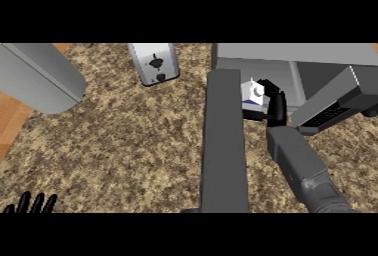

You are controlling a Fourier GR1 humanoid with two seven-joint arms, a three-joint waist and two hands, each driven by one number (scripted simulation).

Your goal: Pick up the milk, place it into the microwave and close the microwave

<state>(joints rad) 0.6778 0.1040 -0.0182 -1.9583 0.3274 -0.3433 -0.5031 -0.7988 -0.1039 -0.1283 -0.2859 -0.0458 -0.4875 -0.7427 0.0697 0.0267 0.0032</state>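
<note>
A white and blue milk carton (253, 95) stands at the mouth of the microwave (295, 60), beside its open dark grey door (223, 140), which reaches toward me. My right hand (275, 106) curls round the carton's right side, with the grey forearm running down to the lower right. My left hand (33, 204) rests at the lower left edge, fingers up and straight. Most of the microwave's inside is hidden from here.
A grey toaster-like appliance (156, 63) sits at the back centre. A large grey slanted block (40, 75) stands at the back left, where the speckled brown counter (133, 145) meets a wooden strip (11, 120). The microwave's dark grey angled front panel (336, 102) lies right of its opening.
</note>
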